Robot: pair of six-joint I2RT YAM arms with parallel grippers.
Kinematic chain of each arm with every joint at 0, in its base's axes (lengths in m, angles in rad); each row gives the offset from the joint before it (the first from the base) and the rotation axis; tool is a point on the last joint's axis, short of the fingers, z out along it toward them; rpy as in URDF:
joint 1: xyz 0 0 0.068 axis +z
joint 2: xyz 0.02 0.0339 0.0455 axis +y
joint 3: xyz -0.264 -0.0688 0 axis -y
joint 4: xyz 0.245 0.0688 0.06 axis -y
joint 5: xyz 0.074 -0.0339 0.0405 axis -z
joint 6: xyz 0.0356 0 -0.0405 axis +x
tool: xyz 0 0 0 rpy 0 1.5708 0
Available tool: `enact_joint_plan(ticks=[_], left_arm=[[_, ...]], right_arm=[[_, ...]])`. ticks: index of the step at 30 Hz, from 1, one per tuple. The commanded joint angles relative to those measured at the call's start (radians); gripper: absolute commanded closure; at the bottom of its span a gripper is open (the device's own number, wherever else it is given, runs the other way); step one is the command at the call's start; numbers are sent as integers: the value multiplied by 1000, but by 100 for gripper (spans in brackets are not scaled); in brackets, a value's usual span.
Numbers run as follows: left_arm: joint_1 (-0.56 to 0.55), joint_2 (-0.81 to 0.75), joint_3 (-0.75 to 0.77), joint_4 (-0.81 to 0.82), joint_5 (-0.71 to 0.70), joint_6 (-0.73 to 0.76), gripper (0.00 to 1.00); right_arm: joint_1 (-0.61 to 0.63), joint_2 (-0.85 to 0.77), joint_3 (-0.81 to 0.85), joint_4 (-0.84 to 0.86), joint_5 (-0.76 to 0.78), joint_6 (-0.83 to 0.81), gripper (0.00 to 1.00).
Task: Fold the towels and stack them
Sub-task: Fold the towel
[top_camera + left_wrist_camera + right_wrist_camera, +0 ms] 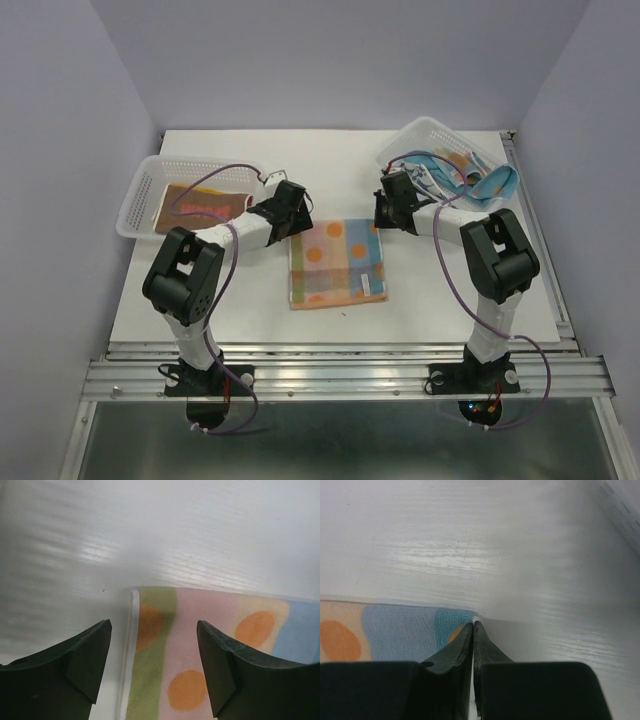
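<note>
At far corners of the pastel towel point(335, 262), left hand point(154, 625) gapes open, right hand point(473, 625) pinches.

One pastel dotted towel point(336, 262) lies spread out, and two white baskets stand beside it: a left basket point(138, 197) to its left and a right basket point(430, 126) beyond its right side. The left basket holds one brown towel point(200, 206). The right basket holds a blue-white cloth heap point(487, 183), too tangled to count. Two arms flank the pastel dotted towel, a left arm point(185, 280) and a right arm point(497, 262).
</note>
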Motion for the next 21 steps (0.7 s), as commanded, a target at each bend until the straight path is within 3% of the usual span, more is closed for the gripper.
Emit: enact_joint_plan(ticks=[1, 9, 16, 17, 20, 21], left_arm=[[23, 32, 58, -3, -10, 15, 22], [34, 121, 120, 5, -7, 24, 34], [39, 130, 114, 9, 22, 20, 67], [39, 126, 110, 11, 30, 18, 80], [39, 119, 108, 15, 36, 20, 100], [40, 116, 108, 20, 45, 24, 100]], right_arm=[[-2, -12, -5, 39, -13, -20, 93], [-4, -4, -2, 36, -16, -23, 93], [-4, -8, -2, 32, -18, -20, 94], [-4, -13, -4, 33, -21, -20, 94], [-4, -25, -10, 33, -29, -21, 97], [-4, -36, -14, 33, -35, -23, 99]])
